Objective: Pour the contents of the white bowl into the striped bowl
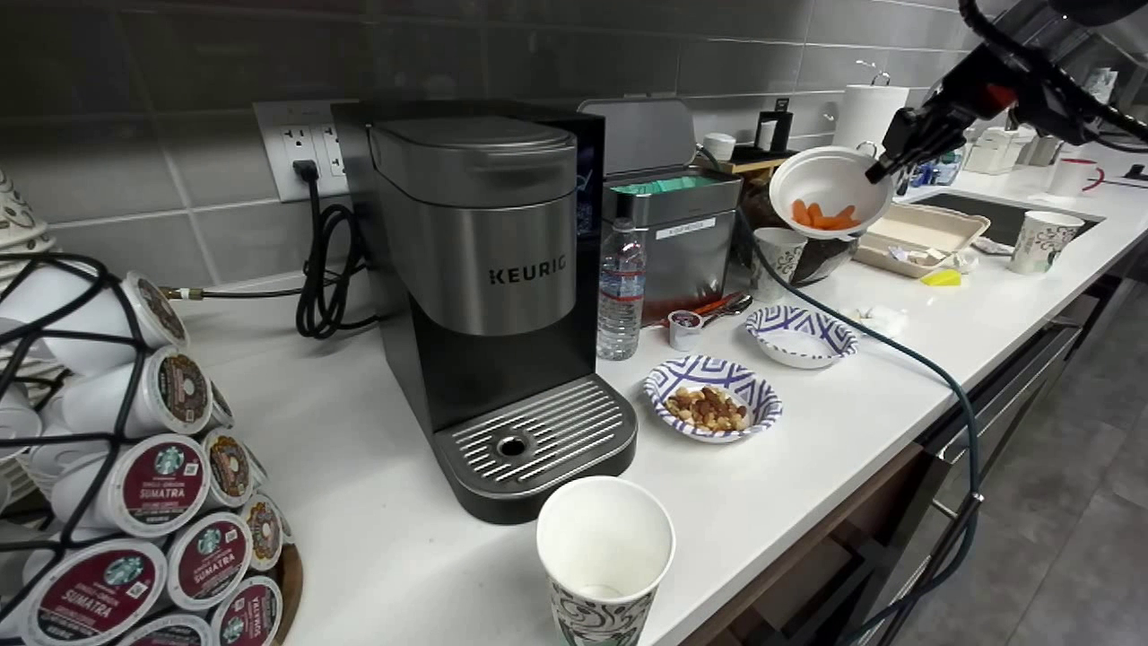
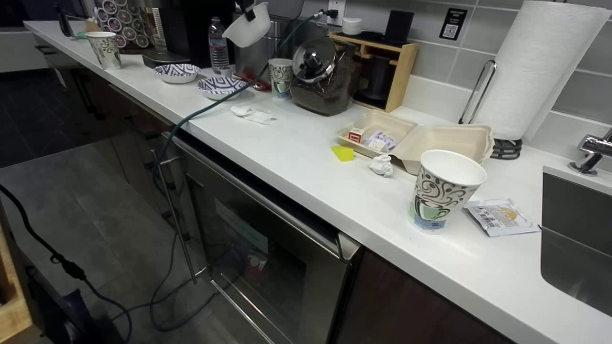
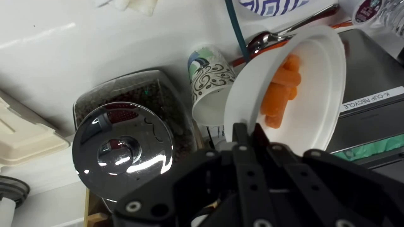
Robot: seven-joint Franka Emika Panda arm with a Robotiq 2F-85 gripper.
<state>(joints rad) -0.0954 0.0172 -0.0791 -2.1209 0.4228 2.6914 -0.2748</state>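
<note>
One gripper [image 3: 250, 128], one white bowl [image 1: 812, 175], one striped bowl [image 1: 798, 341] and one bowl of nuts [image 1: 760, 399] are seen, so three bowls are counted. Three single paper cups [image 2: 445, 191] are seen. One water bottle [image 1: 621, 296], one coffee machine [image 1: 484, 251], one big jar [image 2: 325, 91], one food box [image 2: 447, 138], one paper towel roll [image 2: 530, 71], one mug [image 1: 1070, 178] and one sink [image 2: 576, 210] can be counted. The carrots [image 3: 277, 96] and coffee pods [image 1: 161, 484] are too bunched up to be counted.
</note>
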